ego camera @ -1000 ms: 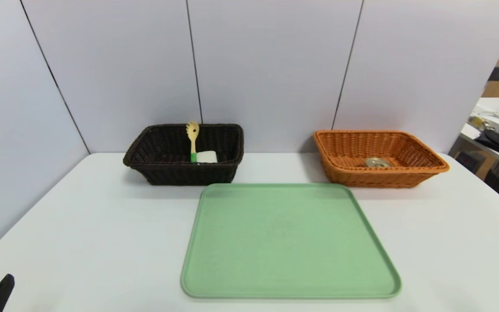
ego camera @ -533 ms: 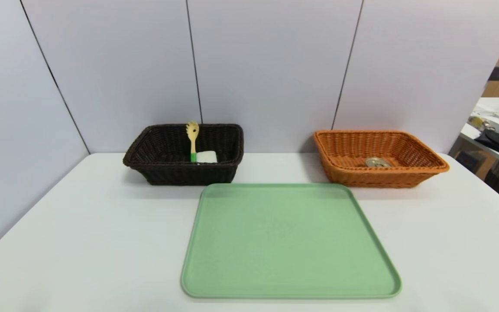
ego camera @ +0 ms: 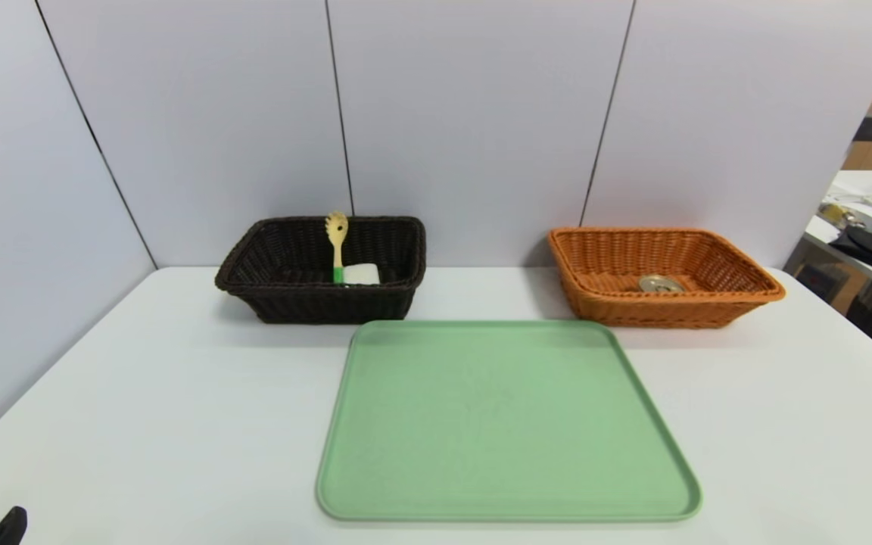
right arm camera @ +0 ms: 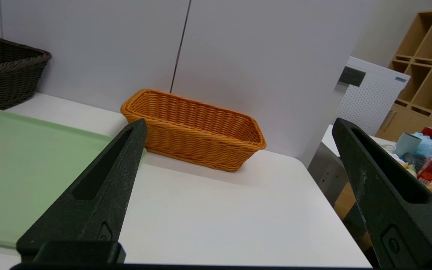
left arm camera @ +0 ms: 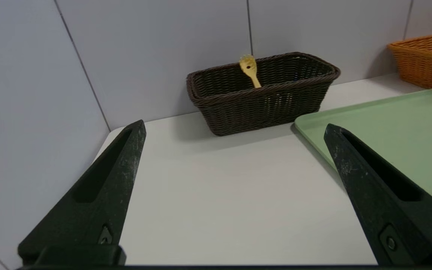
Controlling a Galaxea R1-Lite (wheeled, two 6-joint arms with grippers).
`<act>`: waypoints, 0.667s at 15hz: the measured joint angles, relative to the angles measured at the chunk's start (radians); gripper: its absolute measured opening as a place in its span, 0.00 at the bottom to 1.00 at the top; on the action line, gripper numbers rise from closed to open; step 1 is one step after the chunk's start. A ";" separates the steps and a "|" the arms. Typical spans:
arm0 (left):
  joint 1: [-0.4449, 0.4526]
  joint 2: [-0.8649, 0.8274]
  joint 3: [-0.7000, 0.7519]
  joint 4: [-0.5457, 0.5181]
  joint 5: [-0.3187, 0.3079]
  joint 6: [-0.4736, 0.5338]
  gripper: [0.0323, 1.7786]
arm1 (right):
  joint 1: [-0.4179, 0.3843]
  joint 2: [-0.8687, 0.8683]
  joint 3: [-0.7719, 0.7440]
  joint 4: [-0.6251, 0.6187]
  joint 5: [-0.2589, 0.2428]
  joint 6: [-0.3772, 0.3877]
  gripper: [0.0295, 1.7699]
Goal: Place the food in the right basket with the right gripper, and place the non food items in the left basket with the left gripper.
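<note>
Altogether: two baskets along the table's [ego camera: 179, 393] far edge, dark brown basket [ego camera: 322, 291] holding one pasta fork [ego camera: 337, 244] and one white block [ego camera: 361, 274], orange basket [ego camera: 663, 303] one tin can [ego camera: 660, 283]. Both pulled back near the front edge, left gripper [left arm camera: 234, 127] and right gripper [right arm camera: 238, 123] spread wide, gripping nothing.

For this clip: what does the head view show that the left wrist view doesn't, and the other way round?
Only the head view shows the white block beside the fork's green handle in the dark basket, and the tin can in the orange basket.

Only the left wrist view shows the left gripper with its jaws wide open, holding nothing.

Both show the two baskets, the yellow fork leaning up, the bare green tray and the white table.
</note>
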 joint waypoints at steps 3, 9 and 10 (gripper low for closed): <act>0.000 -0.001 0.002 0.047 -0.077 0.035 0.95 | -0.001 -0.002 0.000 0.023 0.006 0.004 0.96; -0.002 -0.004 0.003 0.067 -0.074 0.042 0.95 | -0.002 -0.003 0.000 0.033 0.083 0.110 0.96; -0.002 -0.004 0.004 0.067 -0.074 0.042 0.95 | -0.002 -0.003 0.000 0.031 0.122 0.119 0.96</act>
